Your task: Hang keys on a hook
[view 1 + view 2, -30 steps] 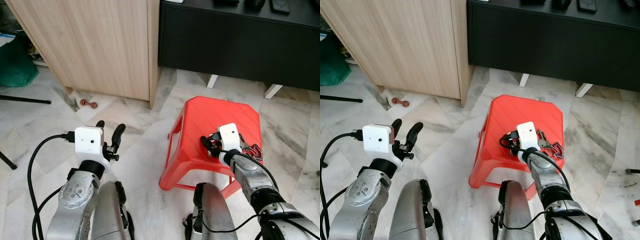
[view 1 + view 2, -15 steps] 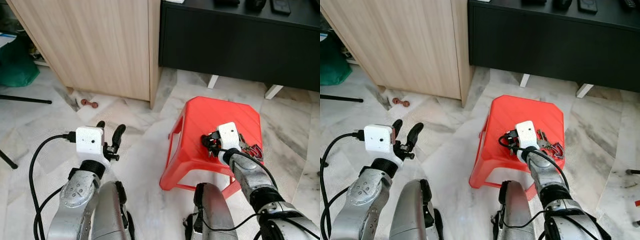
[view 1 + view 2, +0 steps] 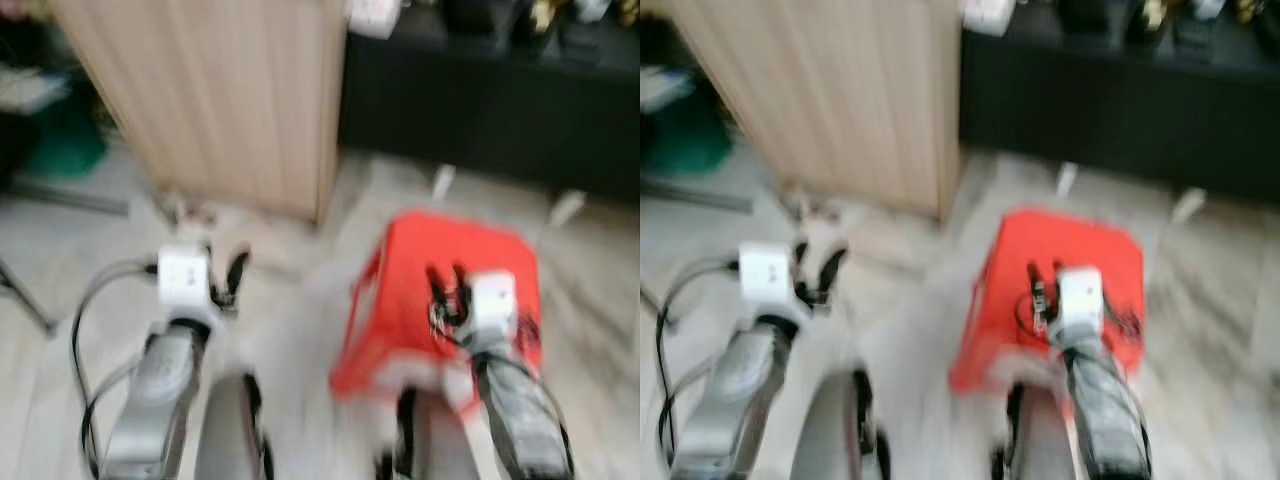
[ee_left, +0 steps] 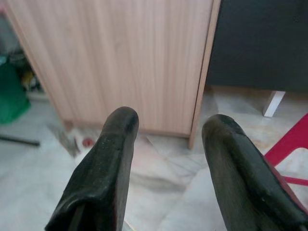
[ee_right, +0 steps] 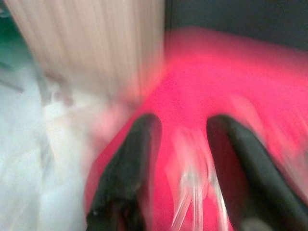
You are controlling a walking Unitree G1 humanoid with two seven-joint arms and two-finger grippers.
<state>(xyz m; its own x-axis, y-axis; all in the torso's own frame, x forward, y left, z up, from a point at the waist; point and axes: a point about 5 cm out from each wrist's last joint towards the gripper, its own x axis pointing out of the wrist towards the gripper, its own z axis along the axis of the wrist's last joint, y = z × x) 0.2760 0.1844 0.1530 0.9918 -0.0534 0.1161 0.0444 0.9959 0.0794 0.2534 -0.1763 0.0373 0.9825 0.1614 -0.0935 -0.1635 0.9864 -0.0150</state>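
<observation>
Right wrist view: right gripper [image 5: 185, 144] fingers spread, straddling the keys [image 5: 192, 187], a pale metallic blur lying on the red stool [image 3: 450, 250]. Left gripper [image 4: 168, 130] spread wide, unloaded, facing wooden cabinet [image 4: 125, 62].

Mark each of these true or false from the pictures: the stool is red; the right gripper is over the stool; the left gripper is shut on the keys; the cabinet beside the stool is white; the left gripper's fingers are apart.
1. The stool is red. True.
2. The right gripper is over the stool. True; the head views are blurred, but its black fingers show against the red seat.
3. The left gripper is shut on the keys. False: it holds nothing; the pale, blurred keys show between the right gripper's fingers.
4. The cabinet beside the stool is white. False: it is light wood, with a black unit next to it.
5. The left gripper's fingers are apart. True.
</observation>
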